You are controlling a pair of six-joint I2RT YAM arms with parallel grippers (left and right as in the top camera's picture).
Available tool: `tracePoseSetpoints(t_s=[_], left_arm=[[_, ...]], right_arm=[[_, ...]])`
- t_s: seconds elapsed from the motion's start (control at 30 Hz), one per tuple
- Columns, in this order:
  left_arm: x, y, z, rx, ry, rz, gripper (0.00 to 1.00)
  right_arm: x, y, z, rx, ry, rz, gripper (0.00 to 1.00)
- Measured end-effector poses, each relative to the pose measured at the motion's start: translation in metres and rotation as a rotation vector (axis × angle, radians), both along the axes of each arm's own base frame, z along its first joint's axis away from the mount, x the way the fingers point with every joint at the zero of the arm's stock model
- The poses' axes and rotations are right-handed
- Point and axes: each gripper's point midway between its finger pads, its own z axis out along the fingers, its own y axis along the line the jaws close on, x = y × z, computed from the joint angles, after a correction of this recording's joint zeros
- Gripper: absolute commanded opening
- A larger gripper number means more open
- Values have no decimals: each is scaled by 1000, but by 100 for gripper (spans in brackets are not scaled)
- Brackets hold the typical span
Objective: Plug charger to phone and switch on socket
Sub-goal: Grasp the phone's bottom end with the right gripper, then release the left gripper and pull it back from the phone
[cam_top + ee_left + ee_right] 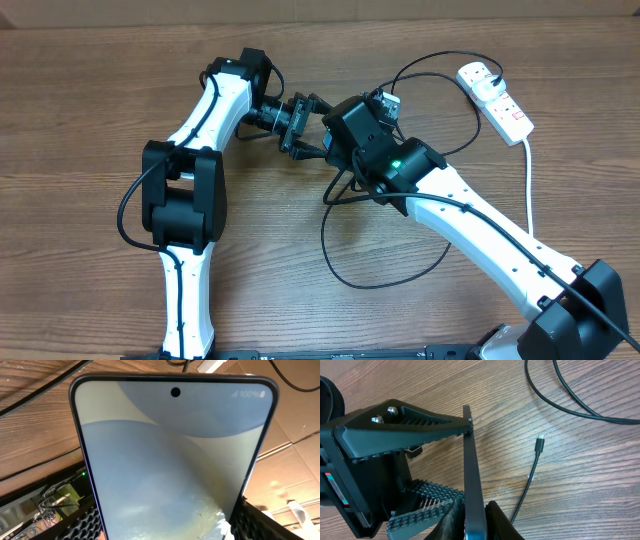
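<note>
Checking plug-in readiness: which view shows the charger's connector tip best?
Right wrist: the connector tip lies in plain sight, unplugged. Overhead shows only the loops of the charger; the tip isn't discernible there. Left wrist catches just cable stretches at the frame's top.

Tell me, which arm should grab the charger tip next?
Right. The left hand is clamped on the phone, while the charger tip lies loose on the table just beside the right hand, though that hand also flanks the phone.

Left claw (pixel 300 125) meets right arm's (pixel 480 225) wrist over table (pixel 80 90), back centre. Phone (pixel 327 150) mostly hidden between them. Socket (pixel 497 98) far right; charger (pixel 385 280) loops loosely beneath the right arm.
</note>
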Motion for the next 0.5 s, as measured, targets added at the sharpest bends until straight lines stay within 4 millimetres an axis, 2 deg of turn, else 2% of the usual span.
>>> tracePoseSetpoints(t_s=[0.23,0.33,0.47,0.5], left_arm=[[1,0,0,3,13,7,72],[1,0,0,3,12,7,74],[2,0,-1,4,4,8,75],[3,-1,-1,3,0,8,79]], right_arm=[[0,0,0,5,0,-7,9],[0,0,0,10,1,-12,4],[0,0,0,10,0,-13,4],[0,0,0,10,0,-14,4]])
